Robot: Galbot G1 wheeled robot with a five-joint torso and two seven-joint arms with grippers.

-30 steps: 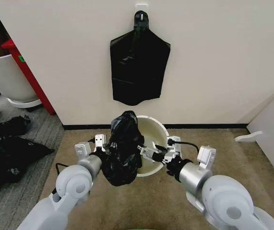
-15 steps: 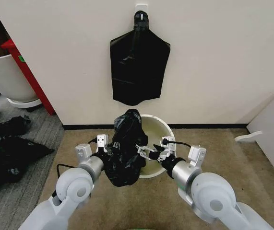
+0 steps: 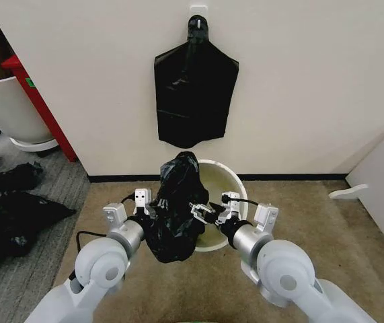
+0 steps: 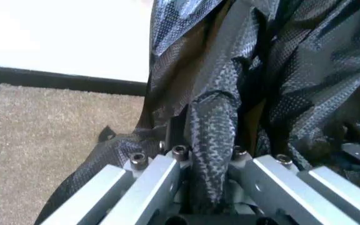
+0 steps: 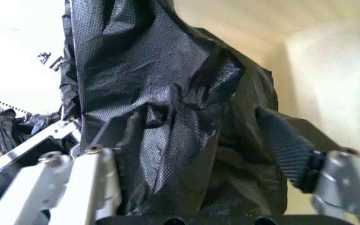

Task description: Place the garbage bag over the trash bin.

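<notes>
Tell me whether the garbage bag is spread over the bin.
Not spread: the garbage bag hangs bunched beside the trash bin, whose rim is bare.

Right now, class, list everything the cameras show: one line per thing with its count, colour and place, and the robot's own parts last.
garbage bag: one, glossy black, bunched between both grippers, over the bin's left rim.
trash bin: one, cream-white, on the carpet by the wall.
sheaf of bags: one, black, hanging on a wall hook above the bin.
plastic heaps: several, dull black, on the floor at far left.
large tub: one, white, far left.
red panel: one, leaning beside the tub.
left gripper: shut on a fold of the bag.
right gripper: open, fingers around the bag.
</notes>
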